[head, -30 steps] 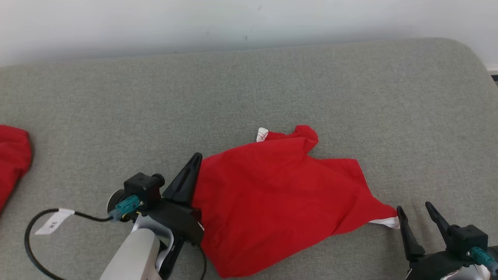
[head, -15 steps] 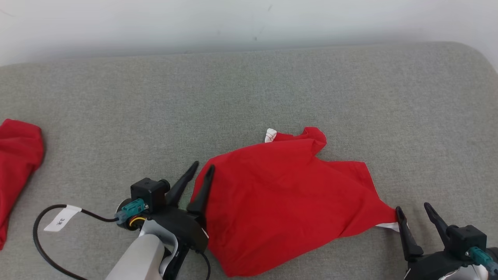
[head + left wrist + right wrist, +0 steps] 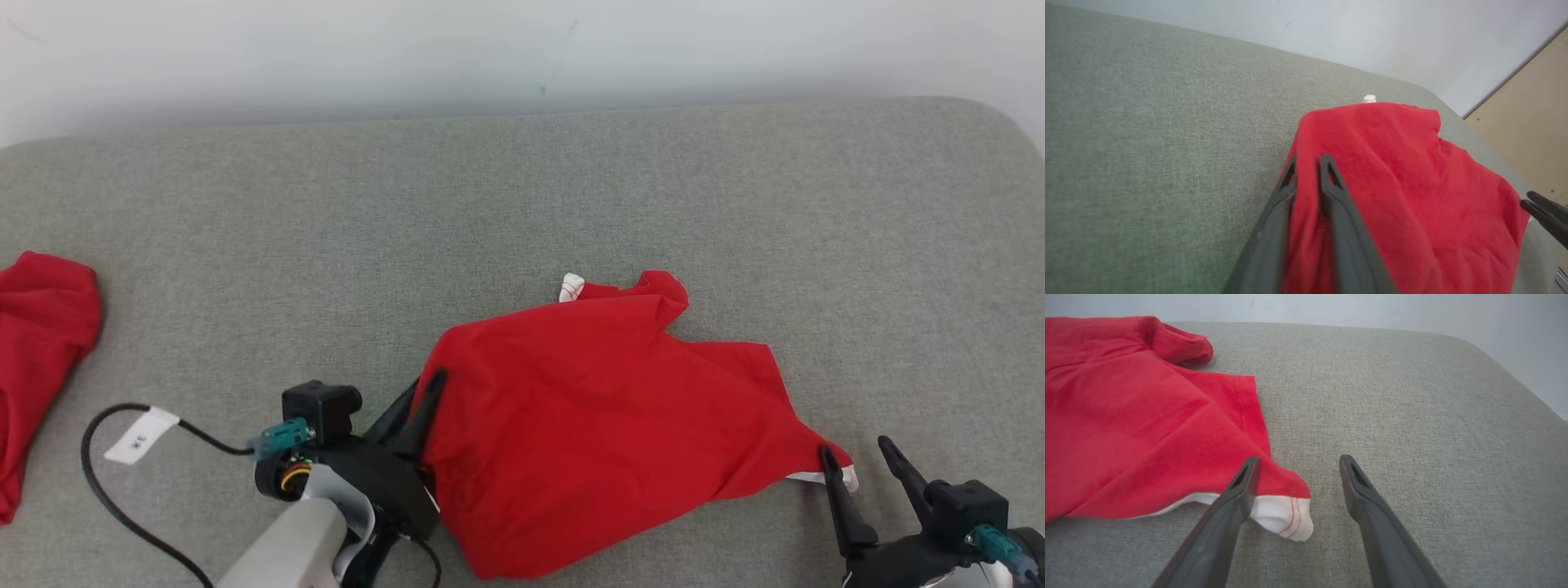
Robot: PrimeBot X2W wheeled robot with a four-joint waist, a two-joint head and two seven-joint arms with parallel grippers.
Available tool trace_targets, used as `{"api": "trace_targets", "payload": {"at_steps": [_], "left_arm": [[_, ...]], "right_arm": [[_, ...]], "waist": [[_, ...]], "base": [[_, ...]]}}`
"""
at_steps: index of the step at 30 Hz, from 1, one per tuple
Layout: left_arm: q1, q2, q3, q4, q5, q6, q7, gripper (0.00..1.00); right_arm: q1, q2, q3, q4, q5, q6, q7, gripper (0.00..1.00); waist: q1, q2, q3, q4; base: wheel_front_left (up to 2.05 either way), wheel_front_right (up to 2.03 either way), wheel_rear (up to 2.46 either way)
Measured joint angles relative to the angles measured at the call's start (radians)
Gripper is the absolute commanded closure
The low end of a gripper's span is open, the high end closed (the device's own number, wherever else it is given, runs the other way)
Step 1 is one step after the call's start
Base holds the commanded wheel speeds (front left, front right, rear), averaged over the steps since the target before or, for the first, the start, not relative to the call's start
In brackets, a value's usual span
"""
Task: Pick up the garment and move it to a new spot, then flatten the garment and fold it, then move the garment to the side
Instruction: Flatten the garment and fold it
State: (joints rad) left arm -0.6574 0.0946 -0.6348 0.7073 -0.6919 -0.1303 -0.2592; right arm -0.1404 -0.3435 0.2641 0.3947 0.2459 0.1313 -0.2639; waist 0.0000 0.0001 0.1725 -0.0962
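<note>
**Barely parted fingers straddle the red garment**

Nearest the robot, the left gripper sits at the garment's left edge. Its two dark fingers stand a narrow gap apart, released rather than clenched. In the left wrist view a ridge of red cloth runs up between them. A black cable with a white tag loops from that wrist across the grey upholstered surface.

At the lower right, the right gripper is spread wide and grasps nothing. The right wrist view shows its left finger lying over the garment's white cuff, with the cuff's tip resting in the open gap.

The garment lies loosely crumpled on the surface, front and centre between the two arms. Its cuffed corner stretches out towards the right gripper. Farther back, a bunched red fold rises at the top edge, with a small white label just beside it.

Well apart, at the far left, rests a second red cloth. Behind everything stands a pale wall.
</note>
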Motion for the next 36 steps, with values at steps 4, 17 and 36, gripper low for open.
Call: {"api": "trace_targets", "payload": {"at_steps": [4, 17, 36], "left_arm": [[-0.038, 0.033, -0.014, 0.002, 0.006, 0.000, -0.001, 1.00], [-0.128, 0.039, 0.275, -0.154, 0.379, 0.045, -0.003, 1.00], [0.060, 0.000, 0.521, -0.229, 0.495, 0.063, -0.003, 0.00]], "right_arm": [[-0.012, -0.001, -0.001, -0.002, 0.002, 0.000, 0.000, 0.00], [-0.055, 0.009, 0.027, -0.011, 0.011, 0.000, 0.000, 0.00], [-0.036, 0.032, 0.039, 0.010, 0.026, 0.000, 0.000, 0.00]], "waist": [[0.0000, 0.0000, 0.008, -0.006], [0.0000, 0.0000, 0.060, -0.042], [-0.0002, 0.0000, 0.015, -0.075]], "base": [[0.00, 0.00, 0.00], [0.00, 0.00, 0.00], [0.00, 0.00, 0.00]]}}
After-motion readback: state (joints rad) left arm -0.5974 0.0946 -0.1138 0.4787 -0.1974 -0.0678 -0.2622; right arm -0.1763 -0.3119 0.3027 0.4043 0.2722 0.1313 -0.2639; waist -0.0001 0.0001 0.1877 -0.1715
